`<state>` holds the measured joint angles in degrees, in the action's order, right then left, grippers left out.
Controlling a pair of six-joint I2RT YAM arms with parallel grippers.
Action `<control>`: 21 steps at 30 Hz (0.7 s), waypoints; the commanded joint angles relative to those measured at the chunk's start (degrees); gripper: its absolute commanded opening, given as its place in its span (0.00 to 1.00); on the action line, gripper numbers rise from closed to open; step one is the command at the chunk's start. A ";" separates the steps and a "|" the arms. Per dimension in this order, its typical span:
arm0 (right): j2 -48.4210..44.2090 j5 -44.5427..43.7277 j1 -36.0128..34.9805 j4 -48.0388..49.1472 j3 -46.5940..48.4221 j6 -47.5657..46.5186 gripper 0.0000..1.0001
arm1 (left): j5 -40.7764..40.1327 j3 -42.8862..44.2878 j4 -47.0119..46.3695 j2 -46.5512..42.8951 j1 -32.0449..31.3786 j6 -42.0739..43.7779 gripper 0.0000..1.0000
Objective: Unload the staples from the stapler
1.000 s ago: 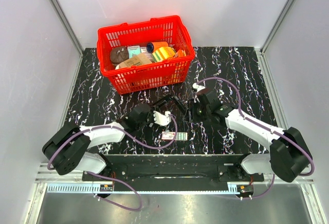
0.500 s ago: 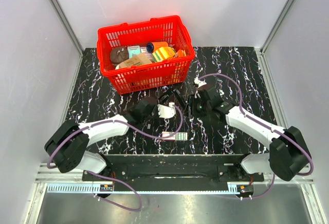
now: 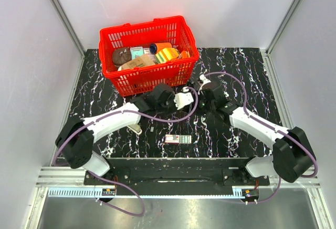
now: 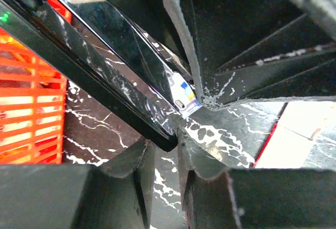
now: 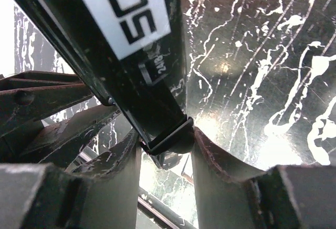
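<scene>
The stapler (image 4: 118, 37) is up off the table (image 3: 239, 71), held between the two arms just in front of the red basket (image 3: 157, 76), near the table's middle. The left gripper (image 4: 167, 150) is clamped on it: in the left wrist view its two fingers (image 4: 207, 160) close on the end of a black bar, and a shiny chrome rail runs diagonally up and left above that bar. A small blue and white tag sits at the rail's near end. The right gripper (image 5: 167, 146) is also closed on the stapler, pinching the tip of a black arm that bears a white label reading "50". From above, the two grippers meet almost nose to nose, and the stapler between them is mostly hidden. A small flat pack (image 3: 177, 138) lies on the table nearer the arm bases, well apart from both grippers. The basket holds assorted packets.
</scene>
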<state>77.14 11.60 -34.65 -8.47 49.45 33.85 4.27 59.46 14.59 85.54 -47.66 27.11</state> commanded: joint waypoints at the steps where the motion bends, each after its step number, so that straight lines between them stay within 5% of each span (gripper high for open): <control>1: -1.73 -0.60 0.73 9.97 2.14 1.31 0.00 | 10.58 4.43 5.71 4.54 -1.21 -3.47 0.12; 4: -2.52 -3.15 0.82 6.73 3.19 -0.53 0.00 | 12.24 6.19 5.89 6.57 -1.03 -3.91 0.15; 7: -3.14 -8.41 0.82 2.86 4.51 -2.81 0.00 | 14.09 9.34 8.69 8.76 -0.77 -4.79 0.44; 11: -2.00 -14.13 1.61 -1.98 6.97 -5.89 0.00 | 14.97 10.76 9.49 8.34 0.20 -5.84 0.50; 15: 0.72 -18.18 3.27 -5.67 8.99 -7.30 0.00 | 16.38 12.08 12.21 5.88 2.39 -7.16 0.71; 21: 3.45 -22.75 4.07 -8.05 11.28 -10.02 0.00 | 18.31 12.08 15.37 -1.06 8.18 -7.87 0.73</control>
<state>79.57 -5.39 -31.05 -18.24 56.16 26.57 19.16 68.49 28.18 91.42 -43.27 20.49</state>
